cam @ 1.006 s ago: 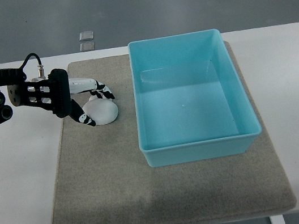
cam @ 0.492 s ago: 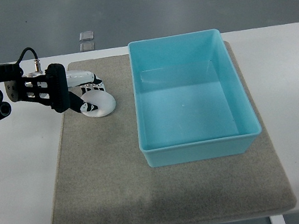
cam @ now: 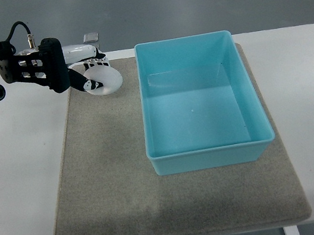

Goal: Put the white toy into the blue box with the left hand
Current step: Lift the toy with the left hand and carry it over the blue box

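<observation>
Top view shows the left hand reaching in from the picture's left edge, its fingers curled around the white toy so that the rounded piece sits cupped between thumb and fingertips. The toy appears to be clear of the mat, near the mat's far left corner, though from this steep angle it is hard to be sure how much air lies under it. Behind the hand, the black forearm with its cable runs back over the white table.

Just to the right of the toy stands the blue box, open-topped and with nothing in it, resting on the mat with its near-left wall close beside the hand but not touching it. One small clear square lies on the grey floor beyond the table edge. The right arm does not show at all.

As for progress, the grasp looks secured and the pick-up seems done. What remains is the carry: the hand has to travel rightward over the box's rim, come above the interior, and let go so the toy lands inside. Roughly the first half is behind, the transfer and release ahead.
</observation>
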